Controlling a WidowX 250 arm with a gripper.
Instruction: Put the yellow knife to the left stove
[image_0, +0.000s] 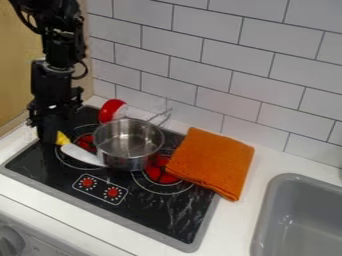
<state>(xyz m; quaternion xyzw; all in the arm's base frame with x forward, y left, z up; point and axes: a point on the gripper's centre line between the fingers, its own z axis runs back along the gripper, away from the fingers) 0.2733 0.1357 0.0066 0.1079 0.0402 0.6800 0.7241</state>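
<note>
Gripper (49, 142) over stovetop's (150, 210) left side, at yellow knife's (81, 154) handle; cannot tell whether clenched or released. Blade slants over left burner (67, 161), toward metal pot (123, 152). Orange cloth (212, 161) overlaps stovetop and tabletop (267, 167).

Showing black two-finger gripper (52, 136) at yellow-handled, white-bladed knife (81, 154) | showing round silver metal pot (127, 159) | rectangular orange fabric cloth (212, 161) beside it
</note>
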